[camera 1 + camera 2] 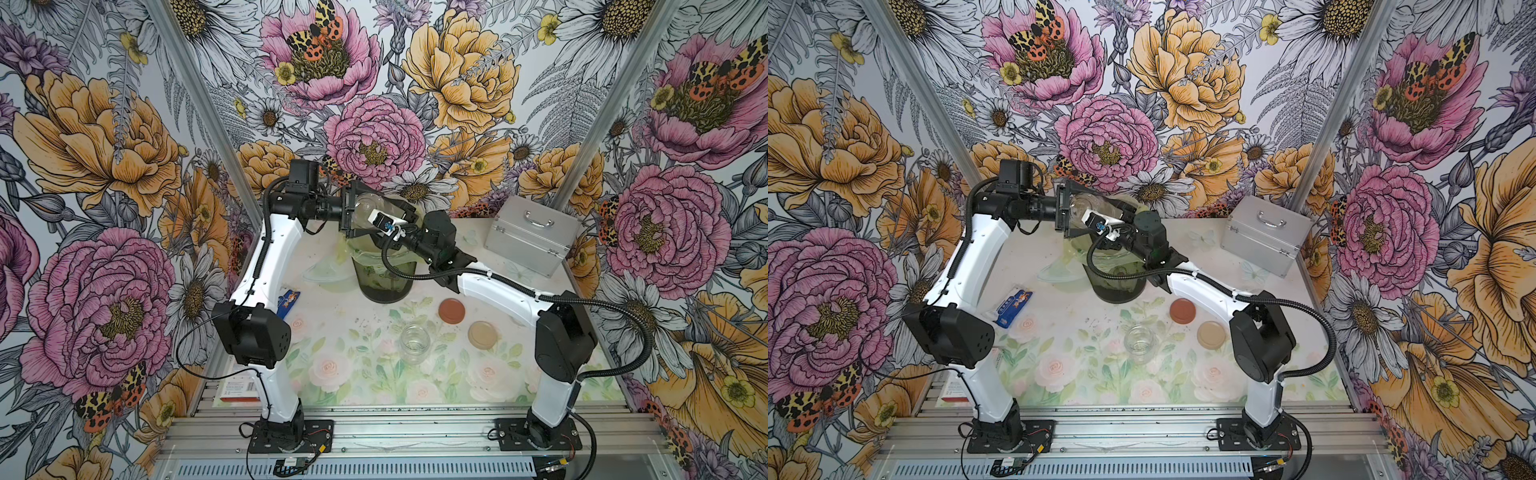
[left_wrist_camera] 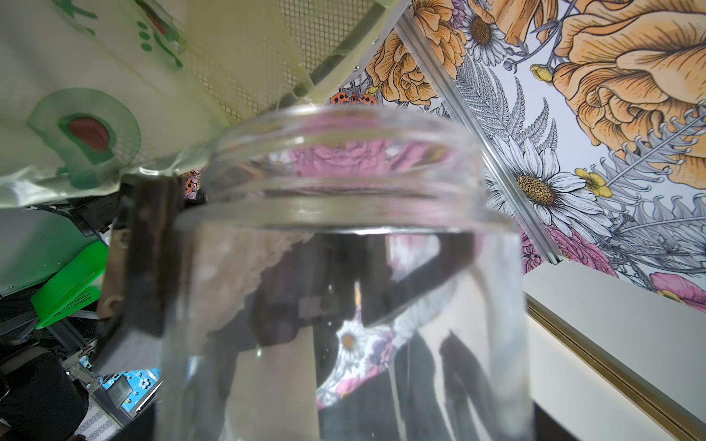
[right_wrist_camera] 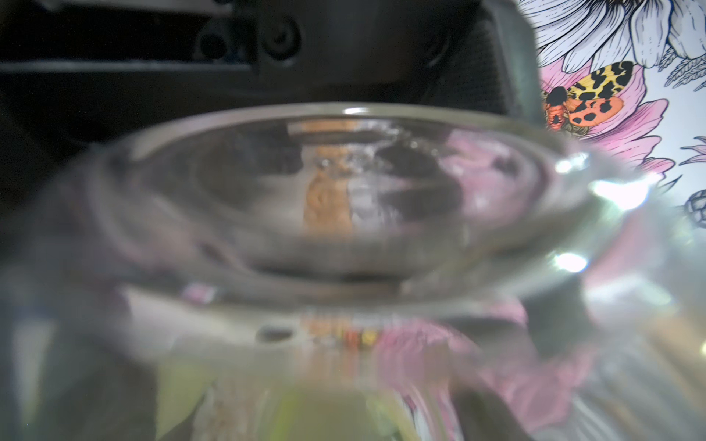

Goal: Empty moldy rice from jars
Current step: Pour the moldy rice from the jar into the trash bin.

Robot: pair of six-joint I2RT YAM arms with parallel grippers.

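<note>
Above the dark bin (image 1: pixel 386 286) with its yellow-green bag, at 12 o'clock on the table (image 1: pixel 340 374), the left gripper (image 1: pixel 360 210) is clamped on a clear glass jar (image 2: pixel 344 214). The jar has no lid and is tipped upside down, with its threaded mouth pointing down toward the bin. In the left wrist view one black finger (image 2: pixel 145 259) lies flat against the glass. A pale clump of moldy rice (image 2: pixel 229 275) clings to the inside wall near the neck, and the rest of the glass looks clear.

The right gripper (image 1: pixel 374 219) has its jaws set wide, right at the same jar from the 3 o'clock side. Blurred glass fills its wrist view, so I cannot tell whether its pads press the jar or merely flank it.

Near the middle of the table an empty jar (image 1: pixel 414 343) stands upright with its mouth open. A reddish-brown lid (image 1: pixel 451 310) lies at its 1 o'clock and a beige lid (image 1: pixel 482 334) at its 3 o'clock, both flat and apart from it. A silver case (image 1: pixel 530 237) sits at 2 o'clock on the table and a blue packet (image 1: pixel 289 300) at 9 o'clock
</note>
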